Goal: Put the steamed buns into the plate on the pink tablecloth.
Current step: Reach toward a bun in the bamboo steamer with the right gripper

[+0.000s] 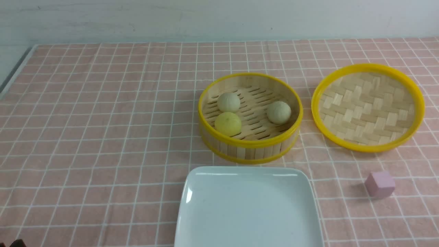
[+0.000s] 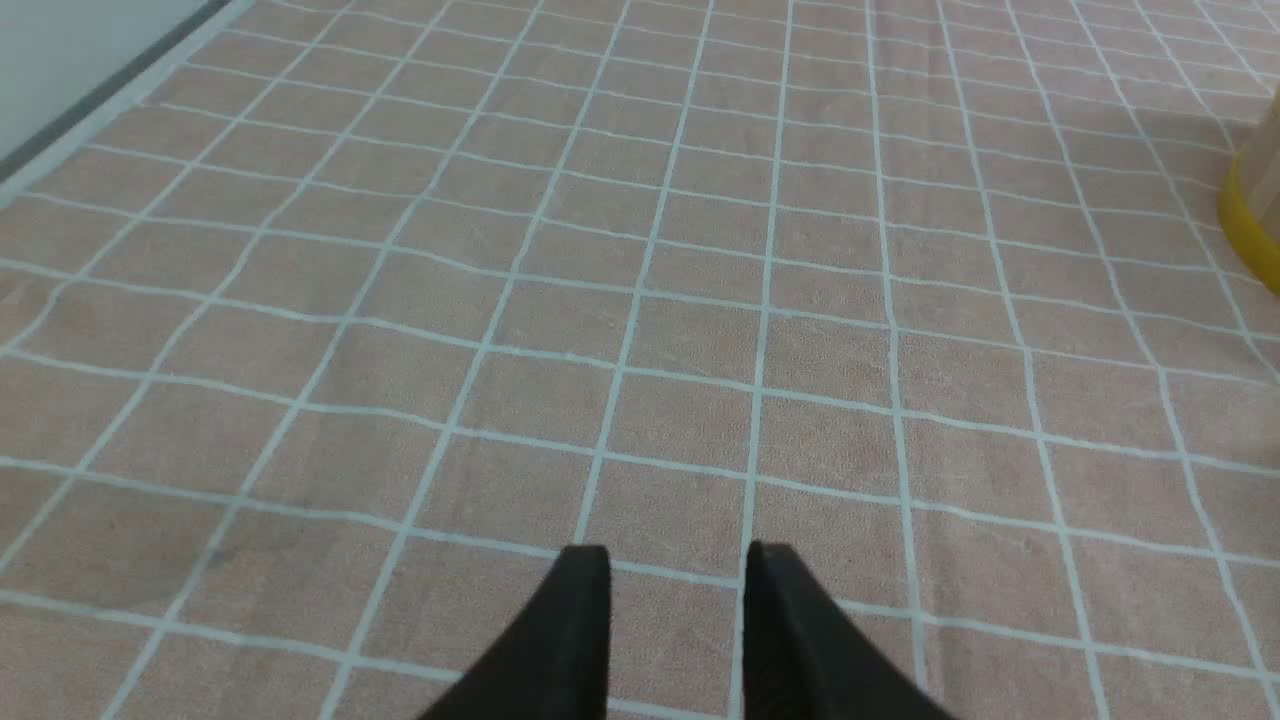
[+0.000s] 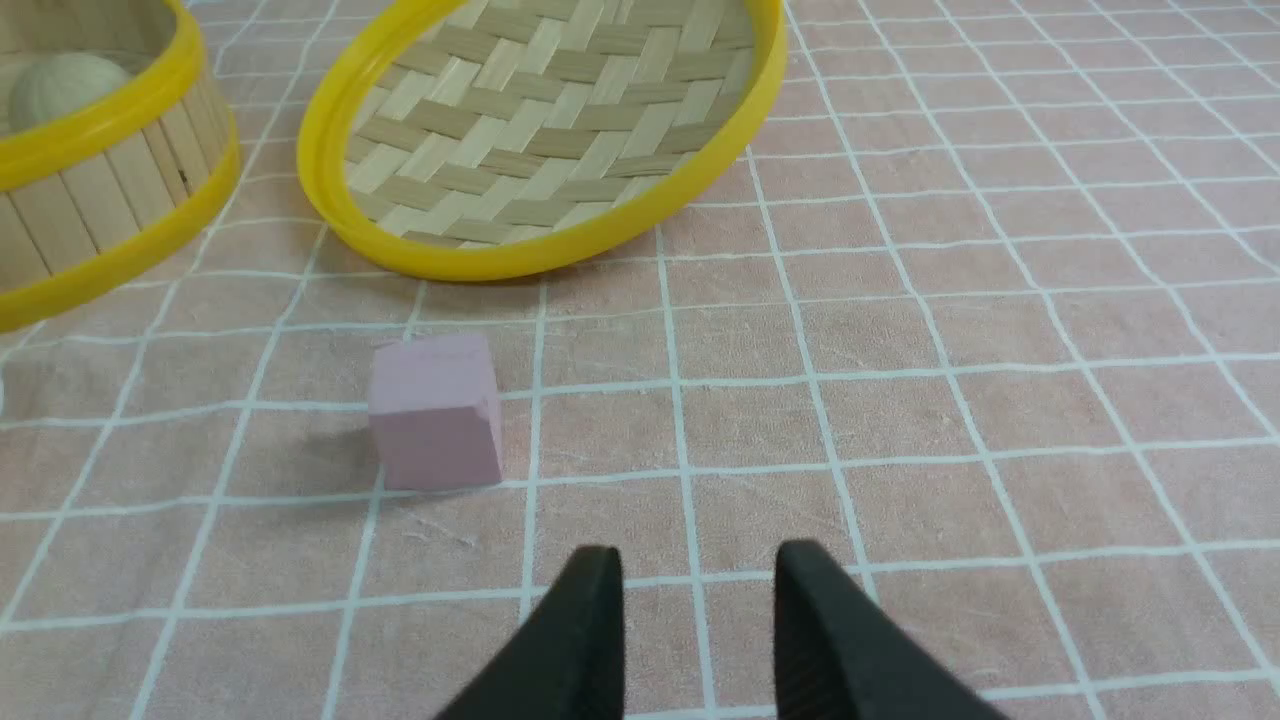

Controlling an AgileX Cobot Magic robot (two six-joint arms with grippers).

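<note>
Three steamed buns (image 1: 228,102) sit on the slatted floor of a round bamboo steamer (image 1: 250,145). They are small balls with faint pleats on top. Two are pale beige-grey and one is a yellow bun (image 1: 228,124). The yellow one lies at the near left, just beside the pale one behind it. The second pale bun (image 1: 279,112) rests apart, toward the right wall. The steamer's wall is made of upright pale wooden strips bound by two glossy yellow bands, one at the rim and one at the base.

One lid (image 1: 367,108) lies to the steamer's right, near it but not touching. It is a shallow disc of flat bamboo strips woven in a herringbone pattern inside a yellow ring. One plate (image 1: 248,209), glossy white and rounded-square with a raised rim, lies just in front of the steamer. One small matte pink cube (image 1: 379,184) stands in front of the lid, apart from it. Everything rests on the pink tablecloth (image 1: 103,120), a soft, slightly rippled fabric ruled by thin white lines into small squares.

Each of the two hands has a pair of black tapering fingers. The left hand (image 2: 675,552) is released, its fingers parted over plain cloth with nothing between them. The right hand (image 3: 700,550) is likewise released and grasps nothing, with the cube near it.
</note>
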